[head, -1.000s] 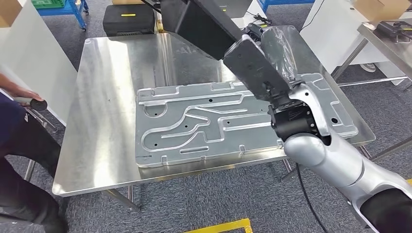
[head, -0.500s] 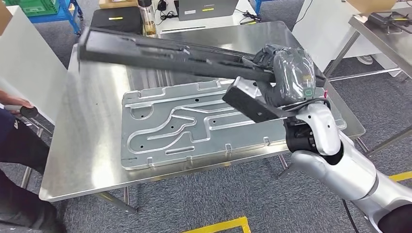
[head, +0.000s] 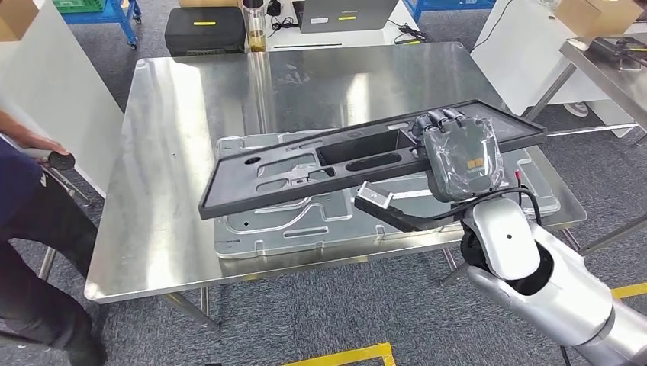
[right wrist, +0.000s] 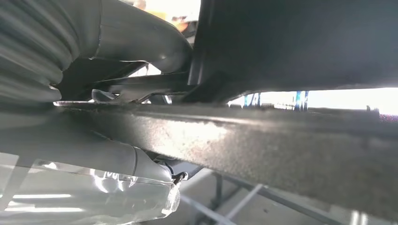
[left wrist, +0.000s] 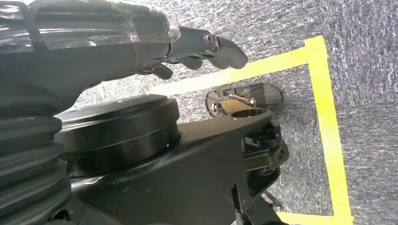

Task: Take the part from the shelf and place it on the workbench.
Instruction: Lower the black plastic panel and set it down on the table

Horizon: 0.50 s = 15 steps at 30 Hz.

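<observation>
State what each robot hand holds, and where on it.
The right hand grips the black part near its right end; the left hand holds nothing.

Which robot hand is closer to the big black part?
The right robot hand: it grips the black part above the workbench. The left robot hand hangs low over the floor.

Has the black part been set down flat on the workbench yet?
No. In the head view the right robot hand grips the black part, holding it tilted above the workbench.
</observation>
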Available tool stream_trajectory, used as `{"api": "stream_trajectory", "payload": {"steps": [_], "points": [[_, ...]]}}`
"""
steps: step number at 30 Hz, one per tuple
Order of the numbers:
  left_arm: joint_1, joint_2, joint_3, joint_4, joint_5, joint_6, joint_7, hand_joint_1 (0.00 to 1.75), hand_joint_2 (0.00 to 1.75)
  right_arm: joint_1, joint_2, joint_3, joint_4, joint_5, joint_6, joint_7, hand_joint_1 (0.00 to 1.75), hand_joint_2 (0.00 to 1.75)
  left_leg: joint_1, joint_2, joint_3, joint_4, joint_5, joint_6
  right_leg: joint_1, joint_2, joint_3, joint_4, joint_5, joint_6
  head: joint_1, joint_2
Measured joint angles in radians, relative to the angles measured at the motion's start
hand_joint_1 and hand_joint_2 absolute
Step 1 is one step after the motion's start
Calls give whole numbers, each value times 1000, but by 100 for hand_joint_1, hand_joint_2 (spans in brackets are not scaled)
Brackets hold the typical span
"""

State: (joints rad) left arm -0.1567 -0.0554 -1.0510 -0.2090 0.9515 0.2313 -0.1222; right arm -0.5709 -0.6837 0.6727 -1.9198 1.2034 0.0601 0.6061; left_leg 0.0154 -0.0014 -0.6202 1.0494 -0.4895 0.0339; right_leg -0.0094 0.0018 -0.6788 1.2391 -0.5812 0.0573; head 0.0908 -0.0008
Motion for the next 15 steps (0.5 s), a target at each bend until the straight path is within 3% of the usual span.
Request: {"api": "stream_trajectory", "payload": {"steps": [2, 4, 8, 11, 12, 15], "points": [[-4, -2, 0, 0, -1, 0, 0, 0, 175, 1, 1, 11, 11, 38, 37, -10, 175, 175, -2, 1, 0, 0, 1, -2, 2, 1, 66, -131, 64, -9, 8, 0], [-9, -5, 0, 0, -3, 0, 1, 0, 175, -7, 6, 25, 21, 76, 108, -19, 175, 175, -4, 5, -4, 0, 5, -10, 7, 1, 106, -218, 88, -20, 11, 0], [-12, -8, 0, 0, -4, 0, 4, 0, 175, -25, 17, 54, 47, 116, 207, -28, 175, 175, -6, 14, -9, -1, 2, -28, 8, 0, 108, -241, 94, -41, 6, 0], [-14, -7, 0, 0, -4, 0, 4, 0, 175, -34, 26, 71, 59, 120, 216, -28, 175, 175, -10, 16, -6, -11, 0, 2, 10, 3, 110, -246, 94, -33, -15, 0], [-14, -7, 0, 0, -4, 0, 4, 0, 175, -35, 28, 77, 62, 121, 219, -29, 175, 175, -9, 16, -2, -19, 9, 6, 11, 4, 111, -244, 92, -32, -22, 0], [-14, -6, 0, 0, -5, 0, 5, 0, 175, -47, 35, 99, 74, 136, 246, -44, 175, 175, -8, 15, 1, -22, 18, -16, 11, 2, 110, -241, 91, -36, -29, 0]]}}
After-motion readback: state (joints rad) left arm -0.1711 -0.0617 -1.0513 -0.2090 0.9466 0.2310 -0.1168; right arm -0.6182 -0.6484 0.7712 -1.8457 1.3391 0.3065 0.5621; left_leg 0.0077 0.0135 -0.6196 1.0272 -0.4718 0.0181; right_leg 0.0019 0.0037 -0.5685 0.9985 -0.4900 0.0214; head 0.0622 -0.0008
